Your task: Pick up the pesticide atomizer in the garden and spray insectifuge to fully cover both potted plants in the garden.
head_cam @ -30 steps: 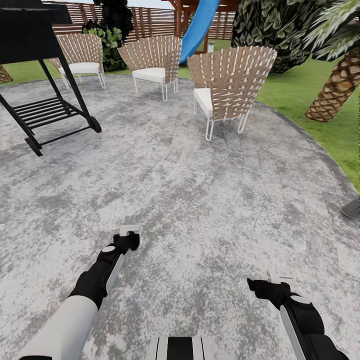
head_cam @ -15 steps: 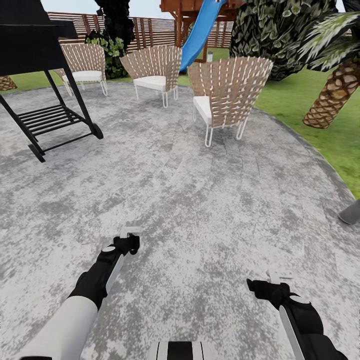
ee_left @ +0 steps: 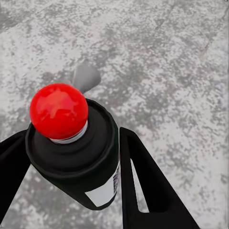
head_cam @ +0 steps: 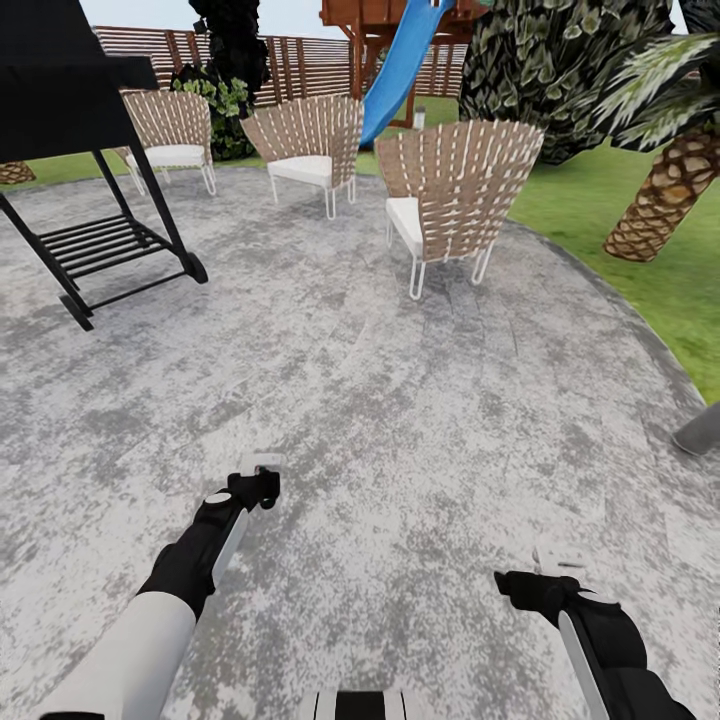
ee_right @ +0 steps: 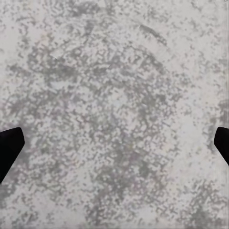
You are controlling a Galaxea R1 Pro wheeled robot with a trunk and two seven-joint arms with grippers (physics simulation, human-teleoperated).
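Observation:
My left gripper (ee_left: 71, 152) is shut on the pesticide atomizer (ee_left: 78, 157), a dark bottle with a white label and a round red top (ee_left: 58, 110). One black finger presses each side of the bottle. In the head view the left gripper (head_cam: 258, 478) hangs low over the grey mottled patio (head_cam: 400, 400) of the garden. Lower right in that view, my right gripper (head_cam: 548, 578) is open; its wrist view has the fingertips (ee_right: 9, 148) far apart with bare paving between them. The potted plants are out of view.
A black grill stand (head_cam: 100, 240) is at the far left. Three wicker chairs (head_cam: 455, 180) (head_cam: 305, 130) (head_cam: 170, 125) ring the patio's far side. Behind them are a blue slide (head_cam: 400, 55) and slatted fence (head_cam: 300, 60). Grass (head_cam: 600, 200) and a palm trunk (head_cam: 665, 195) lie right.
The whole head view has shifted a little, showing more of the fence and sky, so the camera moved. Both arms keep nearly the same pose, and the atomizer stays held.

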